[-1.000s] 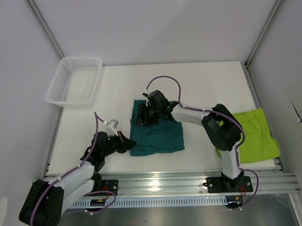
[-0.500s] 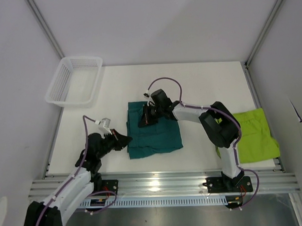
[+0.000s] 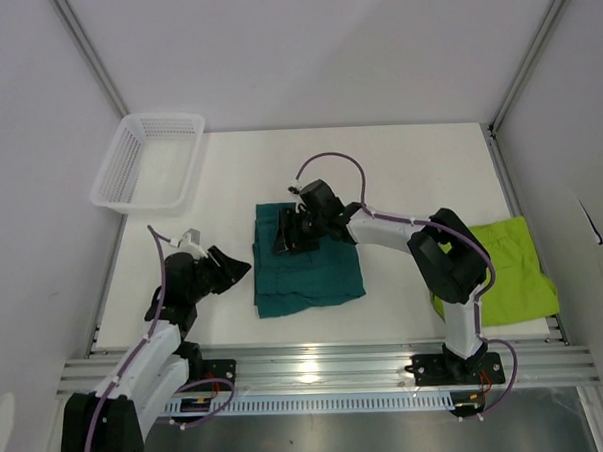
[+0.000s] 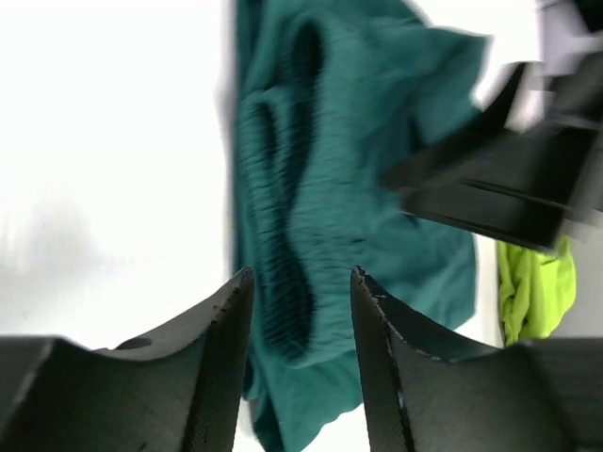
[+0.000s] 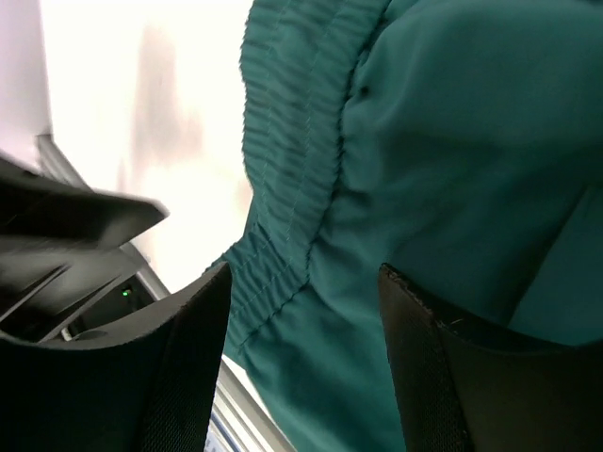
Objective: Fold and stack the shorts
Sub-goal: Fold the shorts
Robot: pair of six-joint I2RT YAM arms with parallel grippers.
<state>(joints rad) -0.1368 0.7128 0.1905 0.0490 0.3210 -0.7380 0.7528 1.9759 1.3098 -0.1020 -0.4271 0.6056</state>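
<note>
The dark teal fabric shorts [image 3: 308, 271] lie folded into a rough square on the white table [image 3: 399, 162]. The left gripper [image 3: 235, 266] sits just beside their left edge, its jaws apart and holding nothing. The right gripper [image 3: 292, 233] hangs over their far left part, above the gathered waistband [image 5: 283, 188], its jaws also apart and empty. The lime green fabric shorts [image 3: 514, 267] lie well to the right of the teal pair. The white plastic mesh basket [image 3: 149, 163] stands well off beyond the teal pair's far left corner.

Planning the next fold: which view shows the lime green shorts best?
Top external: the lime green shorts lie nearly whole at far right. Left wrist catches only a blurred sliver; right wrist shows none of them.
</note>
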